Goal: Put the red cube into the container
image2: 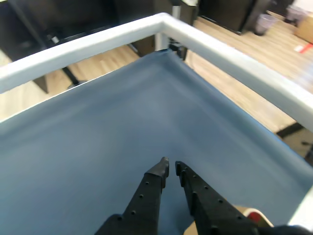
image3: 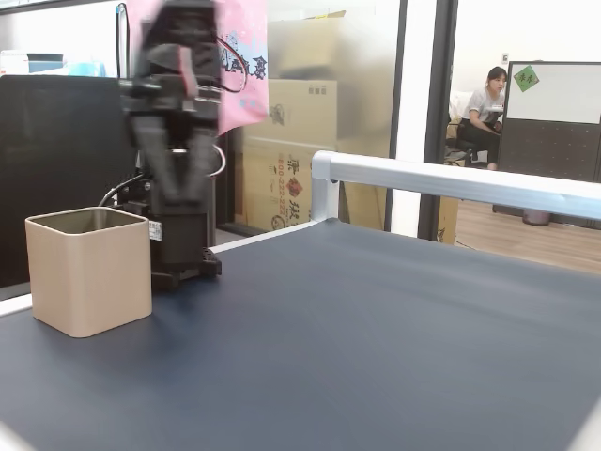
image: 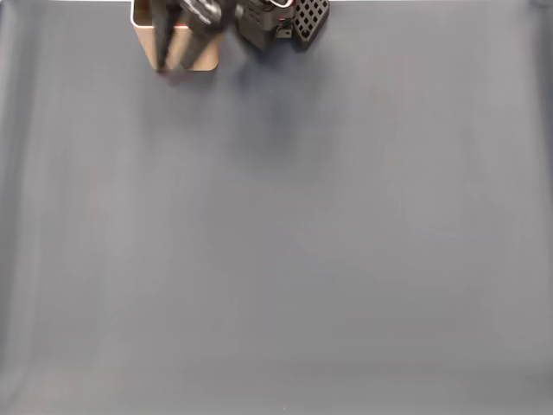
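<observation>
**Tool raised near the tin, cube apparently inside**

In a fixed view from above, the tan square metal tin with rounded corners is seen left of centre at the top edge of the dark grey cloth-covered table. The black two-finger tool is blurred over it, so its opening cannot be read there.

In the wrist view, the tool is shown with its perforated black plastic fingers nearly together and nothing between them. Below, at the near right edge, the tin's pale rim appears, with a sliver of red within it, judged to be the small red matte cube lying in the tin. The empty, narrow tool suits a release already made. A white rail borders the table.

In a fixed view from the side, the tin stands upright at the left, matte outside and darker within. The tool is blurred just right of it, above the rim.
</observation>
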